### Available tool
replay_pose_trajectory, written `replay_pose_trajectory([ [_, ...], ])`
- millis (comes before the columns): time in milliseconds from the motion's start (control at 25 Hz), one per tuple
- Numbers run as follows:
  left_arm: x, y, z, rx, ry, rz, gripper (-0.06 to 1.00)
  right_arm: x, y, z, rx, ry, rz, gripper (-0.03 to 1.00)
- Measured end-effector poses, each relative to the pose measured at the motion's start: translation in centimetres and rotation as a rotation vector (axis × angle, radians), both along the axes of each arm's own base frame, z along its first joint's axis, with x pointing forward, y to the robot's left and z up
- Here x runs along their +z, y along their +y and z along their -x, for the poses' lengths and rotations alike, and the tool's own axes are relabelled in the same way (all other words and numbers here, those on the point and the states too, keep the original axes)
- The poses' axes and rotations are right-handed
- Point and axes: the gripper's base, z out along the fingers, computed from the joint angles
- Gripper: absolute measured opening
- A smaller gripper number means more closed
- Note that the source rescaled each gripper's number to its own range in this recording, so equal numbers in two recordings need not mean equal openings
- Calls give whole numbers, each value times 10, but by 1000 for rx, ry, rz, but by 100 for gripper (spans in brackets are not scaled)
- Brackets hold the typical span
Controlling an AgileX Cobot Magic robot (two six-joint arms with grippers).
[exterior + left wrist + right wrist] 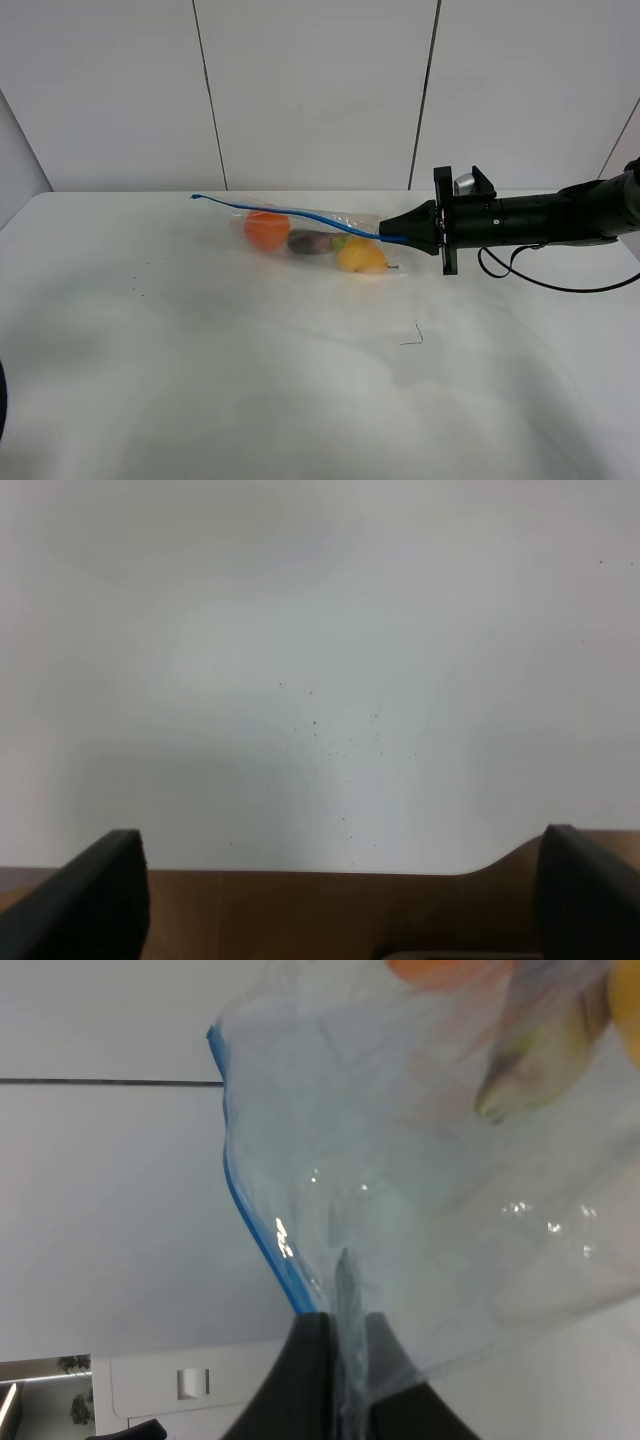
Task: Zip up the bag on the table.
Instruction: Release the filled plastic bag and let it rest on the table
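The clear plastic bag lies on the white table, toward the back middle. An orange, a purple and a yellow piece of produce show through it. Its blue zipper strip runs along the far edge and is lifted at the right end. My right gripper is shut on that right end of the bag, at the zipper. In the right wrist view the fingers pinch the plastic beside the blue strip. My left gripper is open and empty over bare table, out of the exterior high view.
A small dark mark lies on the table in front of the bag. The table's wooden-looking front edge shows in the left wrist view. White wall panels stand behind the table.
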Motion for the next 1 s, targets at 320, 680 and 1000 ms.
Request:
replay_pose_trajectory([
  [320, 7, 1, 31, 0, -204, 5, 80, 0, 0, 0, 0, 0, 0, 0],
  [680, 8, 2, 58, 0, -378, 10, 80, 0, 0, 0, 0, 0, 0, 3],
  [1000, 8, 2, 58, 0, -378, 10, 80, -2, -1, 2, 13, 28, 11, 92],
])
